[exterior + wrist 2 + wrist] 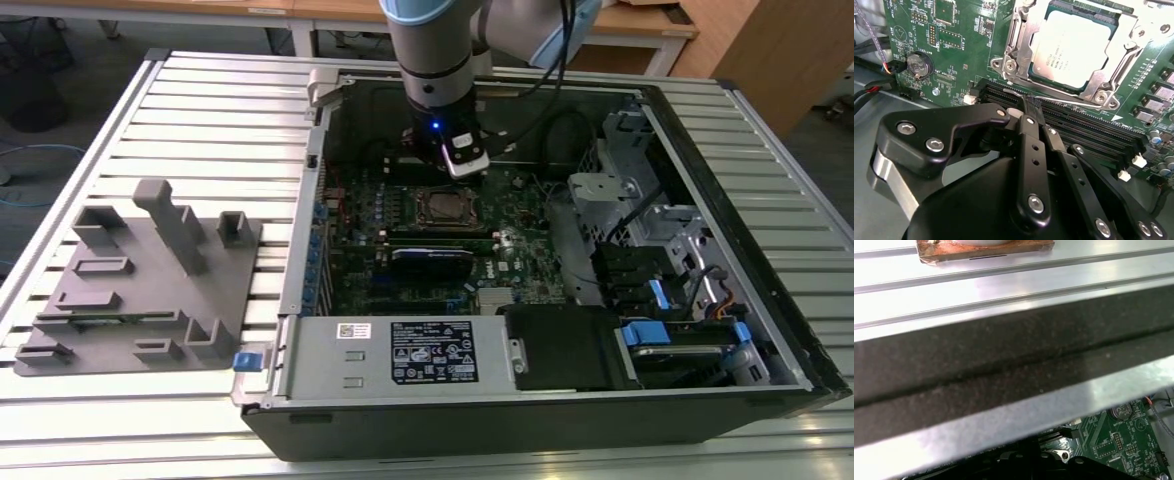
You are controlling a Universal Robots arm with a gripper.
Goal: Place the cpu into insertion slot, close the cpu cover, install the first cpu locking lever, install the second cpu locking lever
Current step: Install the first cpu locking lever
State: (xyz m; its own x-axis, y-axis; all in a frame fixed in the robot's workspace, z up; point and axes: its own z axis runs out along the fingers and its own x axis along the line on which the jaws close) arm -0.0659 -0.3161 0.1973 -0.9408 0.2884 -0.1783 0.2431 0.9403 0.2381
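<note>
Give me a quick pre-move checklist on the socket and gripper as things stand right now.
1. The cpu lies flat in the insertion slot: ok.
2. The cpu cover is down around the chip: ok.
3. Wire locking lever along the socket's near edge fully latched: cannot tell.
4. The gripper fingers are closed, tips at that lever: ok.
5. Gripper clear of the memory slots: cannot tell.

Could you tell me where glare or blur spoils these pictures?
In the second wrist view, glare whitens the cpu, while the gripper in front looks sharp. In the first wrist view, the slatted table is washed out and a close dark case edge is blurred. The exterior view is evenly lit.
</note>
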